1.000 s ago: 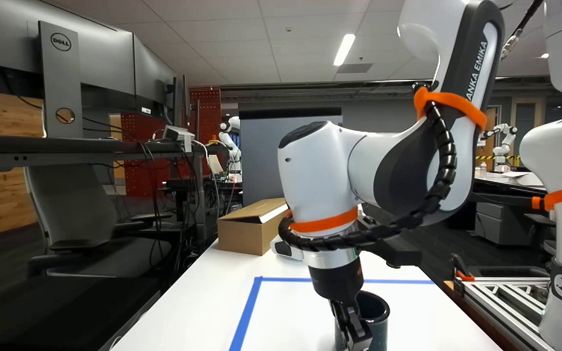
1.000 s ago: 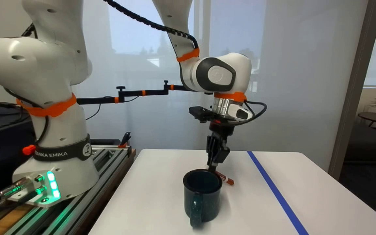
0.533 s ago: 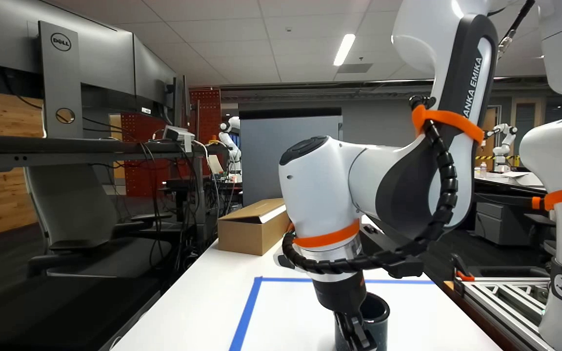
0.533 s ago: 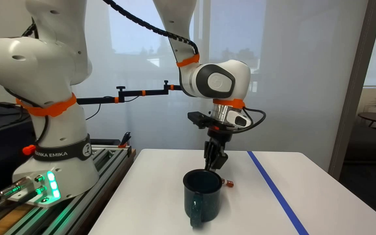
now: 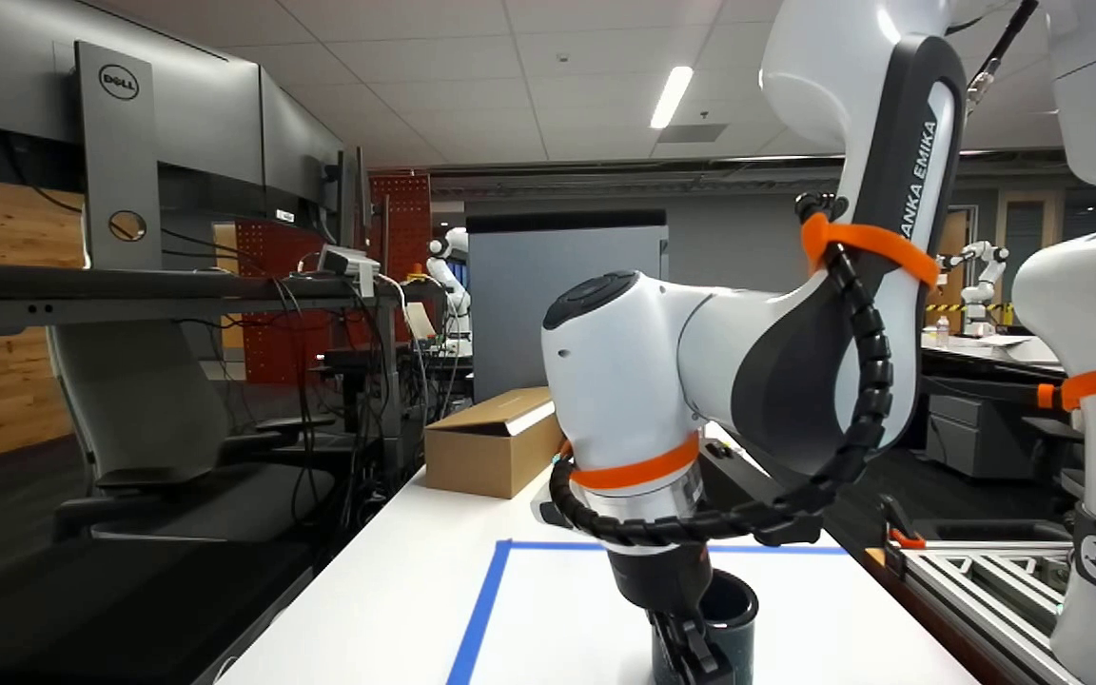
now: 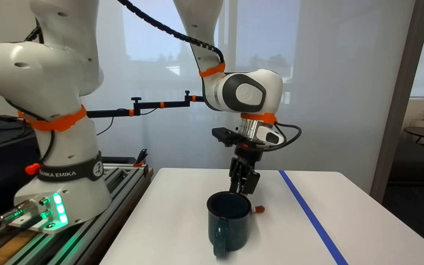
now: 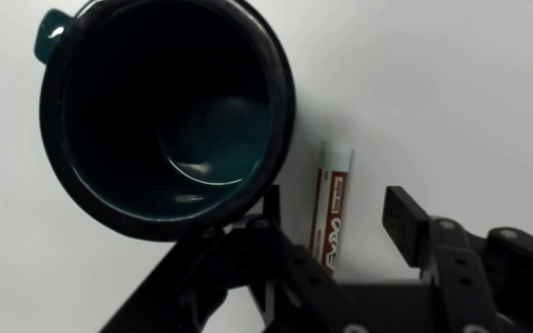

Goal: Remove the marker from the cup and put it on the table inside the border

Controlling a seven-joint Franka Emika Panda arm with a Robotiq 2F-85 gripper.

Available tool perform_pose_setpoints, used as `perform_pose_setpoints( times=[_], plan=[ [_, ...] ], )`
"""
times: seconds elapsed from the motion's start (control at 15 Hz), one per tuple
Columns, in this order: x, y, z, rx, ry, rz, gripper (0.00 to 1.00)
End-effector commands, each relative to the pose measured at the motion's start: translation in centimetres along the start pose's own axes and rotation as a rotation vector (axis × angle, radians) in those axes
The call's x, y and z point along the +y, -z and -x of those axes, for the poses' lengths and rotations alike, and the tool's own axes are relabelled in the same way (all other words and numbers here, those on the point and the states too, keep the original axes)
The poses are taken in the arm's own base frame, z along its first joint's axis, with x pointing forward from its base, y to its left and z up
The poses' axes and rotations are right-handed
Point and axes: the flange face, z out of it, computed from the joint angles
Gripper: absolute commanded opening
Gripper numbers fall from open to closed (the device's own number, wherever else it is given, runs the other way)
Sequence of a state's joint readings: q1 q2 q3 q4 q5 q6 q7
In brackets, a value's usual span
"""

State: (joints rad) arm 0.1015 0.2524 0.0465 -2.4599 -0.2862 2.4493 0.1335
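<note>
A dark green cup (image 6: 228,228) stands upright on the white table; it shows in both exterior views (image 5: 736,637), and its rim (image 7: 282,106) fills the upper left of the wrist view. Its visible inside is empty. A white marker with a red label (image 7: 331,203) lies on the table beside the cup. In an exterior view only its reddish end (image 6: 259,209) shows past the cup. My gripper (image 7: 336,210) is open around the marker, one finger on each side, neither touching it. The left finger is close against the cup's outside. In an exterior view the fingertips (image 6: 242,190) are partly behind the cup.
Blue tape (image 5: 483,609) marks a border on the table, also seen in an exterior view (image 6: 313,217); the cup and marker are inside it. A cardboard box (image 5: 491,442) stands at the table's far end, beyond the tape. A metal rail (image 6: 123,191) runs along the robot's side.
The gripper has gone down behind the cup with the tilted marker, then opened. The marker now lies on the table between the fingers. The cup has shifted very slightly.
</note>
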Motion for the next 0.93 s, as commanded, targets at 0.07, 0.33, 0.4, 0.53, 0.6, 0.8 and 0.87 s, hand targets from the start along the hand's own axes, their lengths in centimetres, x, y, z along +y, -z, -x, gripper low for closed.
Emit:
perform_pose_setpoints(
  times=[0.07, 0.33, 0.4, 0.53, 0.6, 0.8, 0.87],
  plan=[
    [-0.3, 1.0, -0.9, 0.03, 0.008, 0.029, 0.99],
    [0.1, 2.9, -1.0, 0.048, -0.004, 0.039, 1.0],
    [0.4, 3.6, -0.8, 0.052, -0.014, 0.041, 1.0],
    [1.4, 5.1, -0.2, 0.058, -0.046, 0.051, 1.0],
    [2.1, 6.0, 0.3, 0.065, -0.066, 0.052, 0.99],
    [4.6, 9.3, 2.4, 0.065, -0.14, 0.058, 1.0],
    [5.7, 10.4, 3.5, 0.06, -0.181, 0.054, 1.0]
  ],
)
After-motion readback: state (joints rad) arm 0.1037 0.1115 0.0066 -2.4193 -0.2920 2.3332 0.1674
